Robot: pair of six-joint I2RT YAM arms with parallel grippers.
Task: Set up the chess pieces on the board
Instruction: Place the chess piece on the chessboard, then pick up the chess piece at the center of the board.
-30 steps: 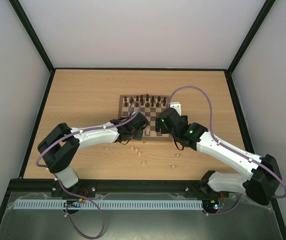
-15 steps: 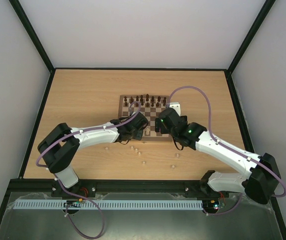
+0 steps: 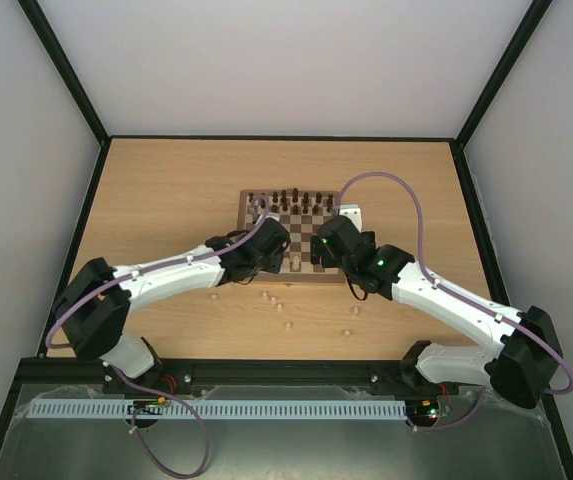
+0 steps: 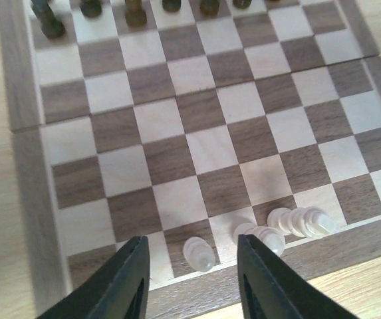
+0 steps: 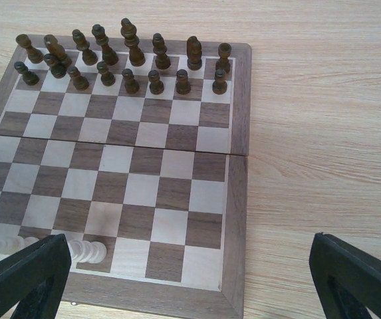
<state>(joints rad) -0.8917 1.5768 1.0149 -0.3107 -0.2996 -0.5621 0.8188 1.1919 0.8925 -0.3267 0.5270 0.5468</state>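
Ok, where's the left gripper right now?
Left wrist view: the left gripper is open over the board at its near edge row, fingers either side of an upright pale piece, with standing pale pieces just right of it.

I'm looking at the left arm (image 3: 171, 280) and the right arm (image 3: 456, 305), both wearing white shells between chunky black joint housings. A purple cable (image 3: 423, 232) is looping over each. A green light (image 3: 379, 263) is glowing on the right arm's black wrist, at ten o'clock from its white link. The left pincer (image 4: 191, 247) and right pincer (image 5: 189, 242) are ending in matte black wedge fingers (image 4: 127, 286).
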